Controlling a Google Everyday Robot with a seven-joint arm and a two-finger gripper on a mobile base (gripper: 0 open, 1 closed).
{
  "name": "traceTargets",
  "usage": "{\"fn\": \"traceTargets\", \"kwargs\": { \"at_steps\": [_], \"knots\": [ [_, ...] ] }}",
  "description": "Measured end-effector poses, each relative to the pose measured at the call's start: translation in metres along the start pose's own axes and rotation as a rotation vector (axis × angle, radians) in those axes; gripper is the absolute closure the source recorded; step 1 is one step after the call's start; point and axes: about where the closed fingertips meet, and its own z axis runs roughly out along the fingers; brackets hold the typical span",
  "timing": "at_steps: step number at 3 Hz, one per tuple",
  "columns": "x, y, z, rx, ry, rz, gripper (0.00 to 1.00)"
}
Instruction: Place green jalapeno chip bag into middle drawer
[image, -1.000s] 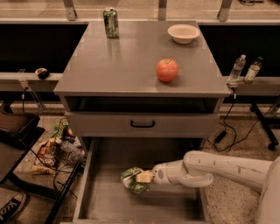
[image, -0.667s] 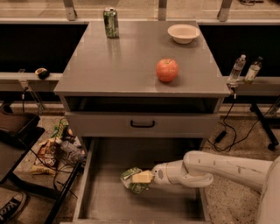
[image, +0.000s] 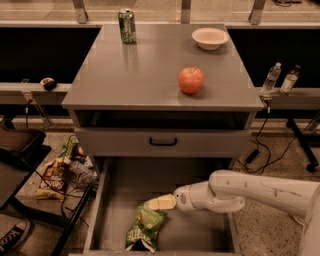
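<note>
- Lying flat on the floor of the pulled-out middle drawer (image: 195, 232), toward its front left: green jalapeno chip bag (image: 145, 229).
- Hovering just over the bag's upper end, reaching in from the right: hand (image: 159, 202); spread or pressed together, cannot tell; touching the bag or not, cannot tell.
- Standing on the worktop (image: 145, 75) above, well apart: apple (image: 191, 80), green soda can (image: 127, 26), white bowl (image: 210, 38).

The green jalapeno chip bag (image: 145, 228) is crinkly, glossy foil; the middle drawer (image: 200, 234) matt grey metal; the gripper (image: 159, 203), just beside the bag, looks smooth plastic.
</note>
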Motion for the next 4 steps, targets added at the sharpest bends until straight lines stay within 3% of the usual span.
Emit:
{"fn": "traceTargets", "kwargs": {
  "at_steps": [1, 2, 3, 4],
  "knots": [
    [-0.003, 0.037, -0.023, 0.037, 0.029, -0.092, 0.00],
    [0.029, 0.075, -0.048, 0.082, 0.200, -0.150, 0.00],
    [0.011, 0.102, -0.093, 0.165, 0.334, -0.182, 0.00],
    [-0.063, 0.129, -0.171, 0.272, 0.292, -0.194, 0.00]
  ]
}}
